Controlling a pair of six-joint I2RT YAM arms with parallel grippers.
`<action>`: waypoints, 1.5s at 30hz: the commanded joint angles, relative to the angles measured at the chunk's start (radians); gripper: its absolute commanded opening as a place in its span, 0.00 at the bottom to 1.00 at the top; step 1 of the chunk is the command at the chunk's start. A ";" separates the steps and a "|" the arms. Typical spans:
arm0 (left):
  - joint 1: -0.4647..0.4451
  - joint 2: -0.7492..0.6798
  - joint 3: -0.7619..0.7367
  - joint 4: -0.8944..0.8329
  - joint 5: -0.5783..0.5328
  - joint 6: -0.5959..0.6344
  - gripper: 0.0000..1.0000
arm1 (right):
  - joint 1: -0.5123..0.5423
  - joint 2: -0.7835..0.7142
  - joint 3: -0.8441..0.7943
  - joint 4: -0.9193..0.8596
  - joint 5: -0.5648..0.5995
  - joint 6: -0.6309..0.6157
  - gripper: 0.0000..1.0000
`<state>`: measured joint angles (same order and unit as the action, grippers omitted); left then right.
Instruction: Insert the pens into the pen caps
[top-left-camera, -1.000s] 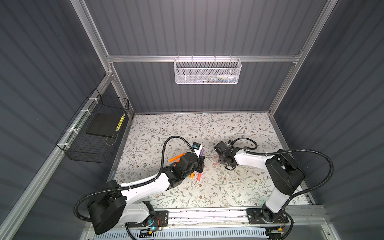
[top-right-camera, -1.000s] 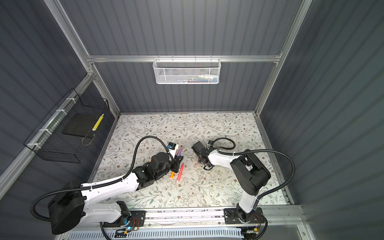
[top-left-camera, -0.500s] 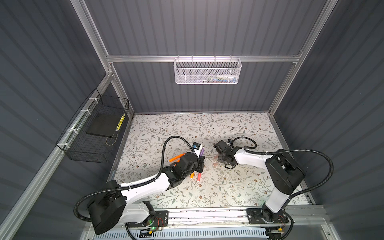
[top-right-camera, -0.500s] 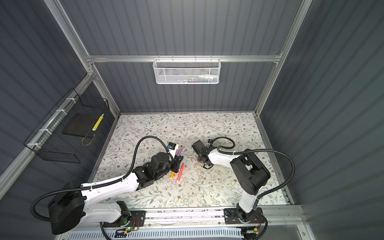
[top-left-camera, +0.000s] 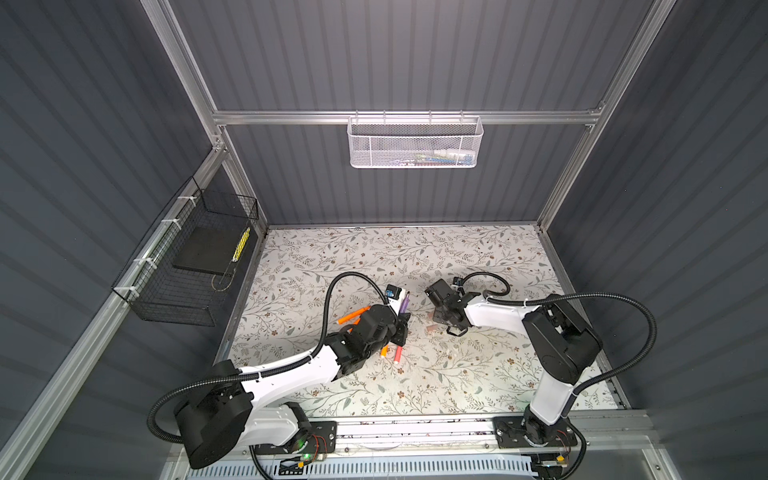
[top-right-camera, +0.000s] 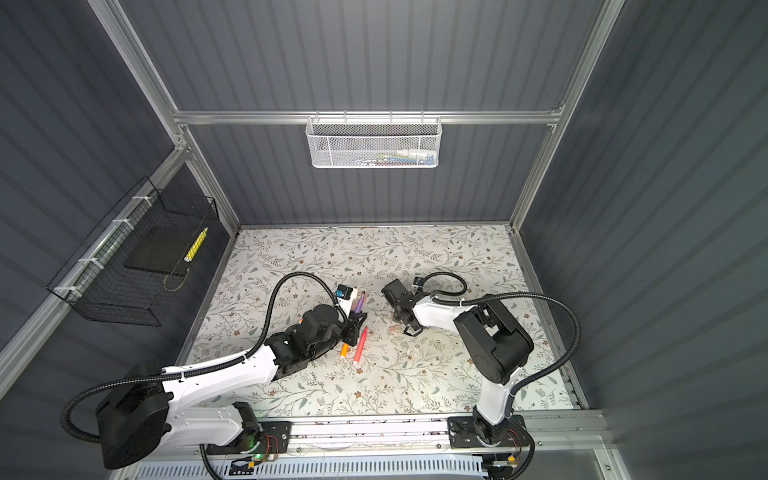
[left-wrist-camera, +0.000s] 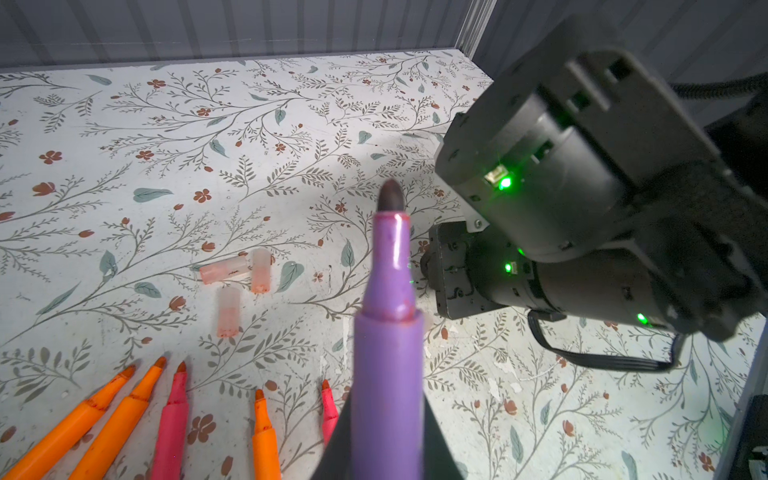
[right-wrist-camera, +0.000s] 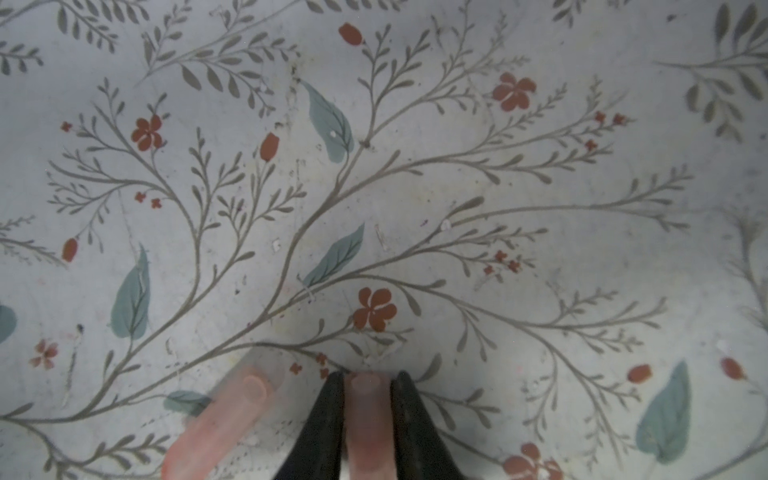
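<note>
My left gripper (left-wrist-camera: 386, 415) is shut on the purple pen (left-wrist-camera: 388, 332), which points tip up and away from it; in both top views the pen (top-left-camera: 404, 303) (top-right-camera: 358, 303) stands near the middle of the table. My right gripper (right-wrist-camera: 368, 382) is down at the table, shut on a pale pink pen cap (right-wrist-camera: 368, 415). A second cap (right-wrist-camera: 224, 419) lies beside it. Three more caps (left-wrist-camera: 228, 311) lie loose on the table. Orange pens (left-wrist-camera: 120, 419) and pink pens (left-wrist-camera: 172, 424) lie in a row by the left gripper.
The floral table (top-left-camera: 478, 257) is walled on three sides. A black wire basket (top-left-camera: 187, 270) hangs on the left wall and a white mesh basket (top-left-camera: 415, 143) on the back wall. The right arm's wrist (left-wrist-camera: 582, 187) sits close to the purple pen's tip.
The right gripper's jaws have closed onto a pen cap on the table. The left arm has stayed still with the purple pen in it.
</note>
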<state>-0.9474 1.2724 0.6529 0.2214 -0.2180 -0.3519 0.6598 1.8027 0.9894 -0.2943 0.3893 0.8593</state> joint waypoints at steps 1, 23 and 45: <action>0.002 -0.008 0.009 -0.007 0.010 0.003 0.00 | -0.004 0.027 -0.009 -0.041 -0.010 0.006 0.20; 0.004 -0.074 0.120 -0.239 0.014 -0.285 0.00 | 0.001 -0.566 -0.317 0.184 -0.036 0.045 0.03; -0.143 0.076 -0.004 0.150 0.269 -0.185 0.00 | 0.008 -1.143 -0.659 0.649 -0.251 -0.011 0.00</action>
<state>-1.0920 1.3293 0.6628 0.2775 0.0231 -0.5430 0.6617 0.6708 0.3363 0.2592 0.1822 0.8558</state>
